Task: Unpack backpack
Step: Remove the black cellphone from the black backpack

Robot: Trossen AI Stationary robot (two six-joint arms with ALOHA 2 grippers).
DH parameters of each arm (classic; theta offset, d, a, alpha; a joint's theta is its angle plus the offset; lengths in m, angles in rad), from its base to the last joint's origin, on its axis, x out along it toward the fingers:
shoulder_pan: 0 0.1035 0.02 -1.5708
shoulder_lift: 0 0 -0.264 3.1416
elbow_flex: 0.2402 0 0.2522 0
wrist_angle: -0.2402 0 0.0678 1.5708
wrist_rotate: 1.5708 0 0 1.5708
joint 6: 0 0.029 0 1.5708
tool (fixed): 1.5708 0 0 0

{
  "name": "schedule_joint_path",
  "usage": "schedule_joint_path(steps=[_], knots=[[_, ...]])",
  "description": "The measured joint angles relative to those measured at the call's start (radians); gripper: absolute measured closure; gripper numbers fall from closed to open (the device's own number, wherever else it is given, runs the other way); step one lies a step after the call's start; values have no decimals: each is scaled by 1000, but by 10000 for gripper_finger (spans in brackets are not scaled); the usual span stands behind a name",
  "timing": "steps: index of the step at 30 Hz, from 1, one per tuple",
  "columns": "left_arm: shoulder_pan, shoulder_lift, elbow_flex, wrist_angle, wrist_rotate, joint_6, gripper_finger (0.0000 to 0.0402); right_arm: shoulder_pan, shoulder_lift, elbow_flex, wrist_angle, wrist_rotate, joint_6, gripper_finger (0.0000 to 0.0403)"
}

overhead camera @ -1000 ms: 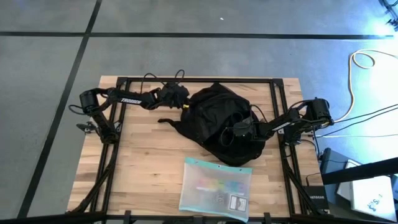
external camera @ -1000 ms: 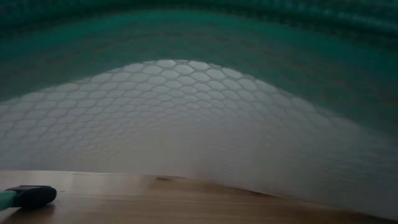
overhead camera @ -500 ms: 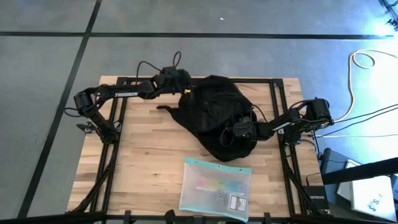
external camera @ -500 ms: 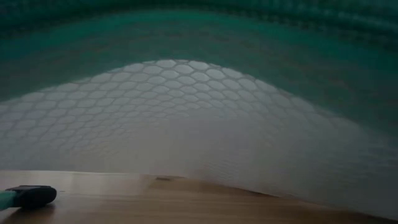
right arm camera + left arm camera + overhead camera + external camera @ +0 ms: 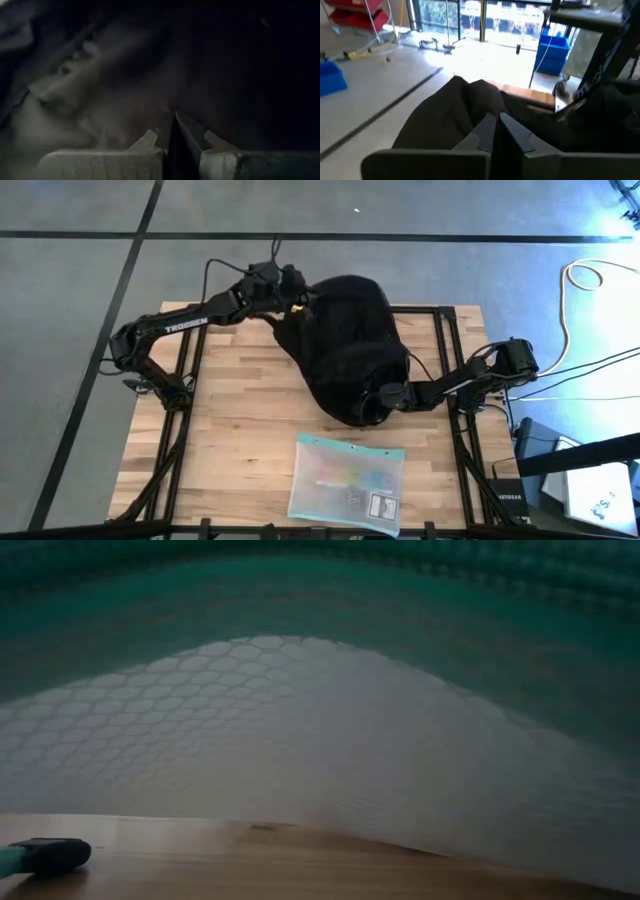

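**Backpack gripped at both ends, one pouch out on the desk**

High view: the backpack (image 5: pixel 345 345) is held up over the far middle of the wooden desk (image 5: pixel 235 445), its far end reaching over the desk's far edge. The left gripper (image 5: pixel 292 305) is at that far end, raised, beside a small yellow tag. The right gripper (image 5: pixel 372 402) sits at the backpack's near end, low against the fabric. A translucent zip pouch (image 5: pixel 347 482) lies flat on the desk near the front edge, apart from the backpack.

Low view: the picture is almost filled by the pouch's honeycomb-patterned wall (image 5: pixel 300 740), close to the lens, with a strip of desk beneath it and a small dark object (image 5: pixel 50 855) at the left. The backpack and arms are hidden here.

Left wrist view: the left gripper's fingers (image 5: pixel 487 132) are pressed together on a fold of black backpack fabric.

Right wrist view: the right gripper's fingers (image 5: pixel 175 137) are closed tight, with dark fabric all around; whether fabric is caught between them cannot be told.

Judging by this, unpacking looks partly done: one pouch is out. Whether anything remains inside cannot be seen, so the backpack likely needs checking or emptying.
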Motion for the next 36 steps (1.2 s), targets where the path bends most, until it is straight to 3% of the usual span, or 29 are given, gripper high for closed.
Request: schedule_joint_path(steps=[11,26,31,36], knots=[[-32,-7,103,-72,-1,25,401,0,0,0,6,-3,4,403],[-53,1,106,-175,-68,56,401,0,0,0,5,-22,49,388],[-54,1,106,-192,-68,58,401,1,0,0,5,-83,61,306],[-54,1,106,-198,-69,54,401,35,0,0,6,-114,7,141]])
